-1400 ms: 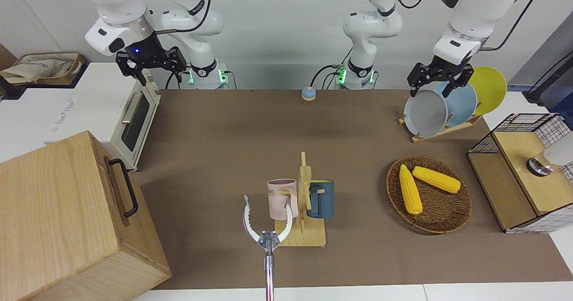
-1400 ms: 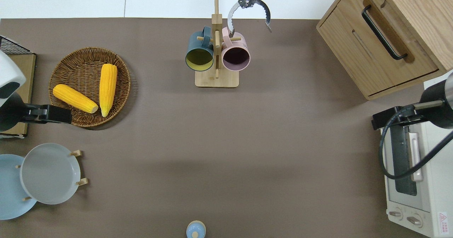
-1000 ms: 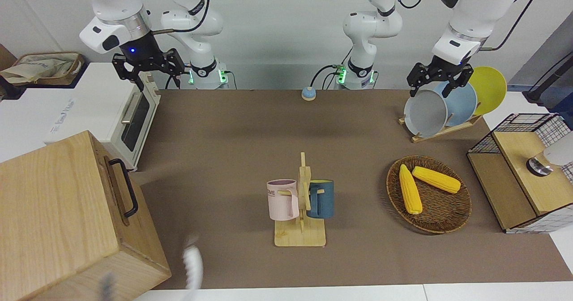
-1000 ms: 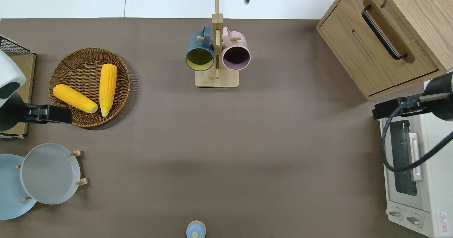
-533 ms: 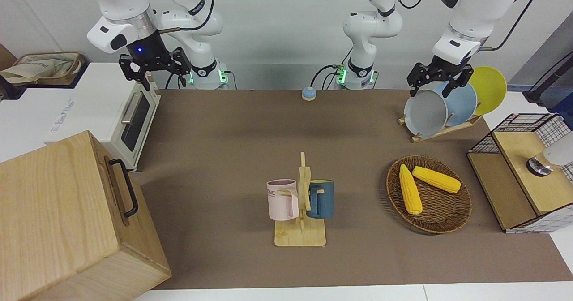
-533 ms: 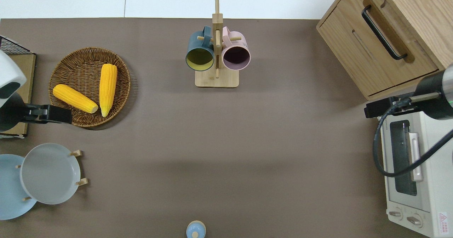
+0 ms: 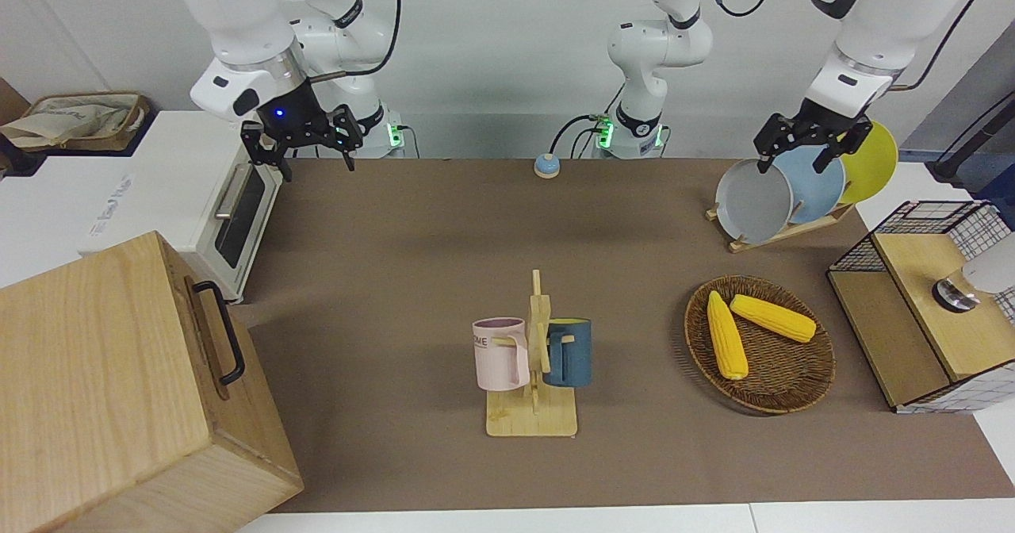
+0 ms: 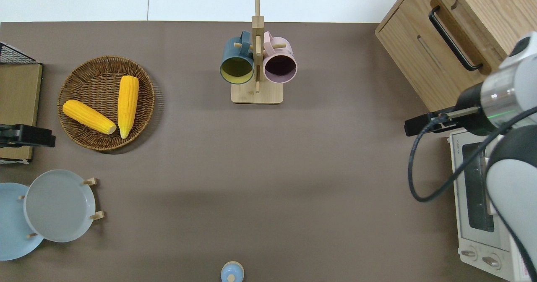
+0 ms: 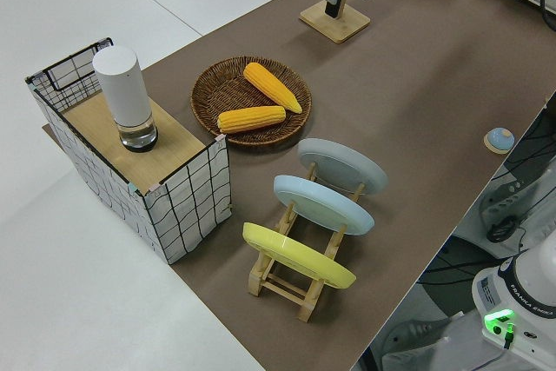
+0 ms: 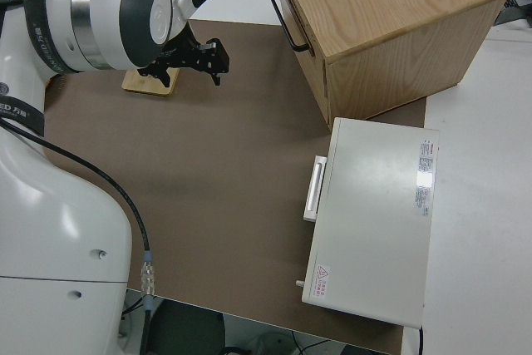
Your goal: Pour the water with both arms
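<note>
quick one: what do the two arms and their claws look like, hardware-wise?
Both arms are glossy white, rounded, jointed segments with black bands and loose black cables. Each has a silver wrist ring and a white wrist block. The right claw is black with a blue light above it; the left claw is black too. Bases glow green.

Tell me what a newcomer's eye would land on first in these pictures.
Probably the two yellow corn cobs in the wicker basket toward the left arm's end of the table. Next, the pink mug and the blue mug hanging on the wooden mug stand at mid-table, farther from the robots. Both arms are raised, with the right tool open over the mat beside the toaster oven.
</note>
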`<state>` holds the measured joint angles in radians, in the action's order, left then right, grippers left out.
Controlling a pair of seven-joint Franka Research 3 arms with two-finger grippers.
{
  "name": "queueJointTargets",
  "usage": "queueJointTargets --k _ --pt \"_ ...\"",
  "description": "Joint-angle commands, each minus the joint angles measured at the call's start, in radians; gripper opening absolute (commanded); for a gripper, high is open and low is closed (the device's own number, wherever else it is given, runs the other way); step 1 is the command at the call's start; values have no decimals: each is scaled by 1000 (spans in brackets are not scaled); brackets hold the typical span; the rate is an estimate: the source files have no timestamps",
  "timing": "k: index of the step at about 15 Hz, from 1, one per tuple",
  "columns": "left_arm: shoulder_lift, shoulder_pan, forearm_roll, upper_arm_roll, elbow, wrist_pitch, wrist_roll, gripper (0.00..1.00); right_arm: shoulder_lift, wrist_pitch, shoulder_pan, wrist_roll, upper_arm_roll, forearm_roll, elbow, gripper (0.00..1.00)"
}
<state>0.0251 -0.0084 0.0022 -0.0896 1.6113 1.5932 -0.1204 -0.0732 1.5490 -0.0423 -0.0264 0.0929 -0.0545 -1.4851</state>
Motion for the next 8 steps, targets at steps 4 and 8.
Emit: queueJointTargets --k 4,8 --pt "-60 5 -51 -234 -30 141 -269 998 -169 268 4 97 158 -5 -53 994" --pt "-82 74 -113 -298 -30 243 -450 998 -224 390 -37 129 180 13 -50 994"
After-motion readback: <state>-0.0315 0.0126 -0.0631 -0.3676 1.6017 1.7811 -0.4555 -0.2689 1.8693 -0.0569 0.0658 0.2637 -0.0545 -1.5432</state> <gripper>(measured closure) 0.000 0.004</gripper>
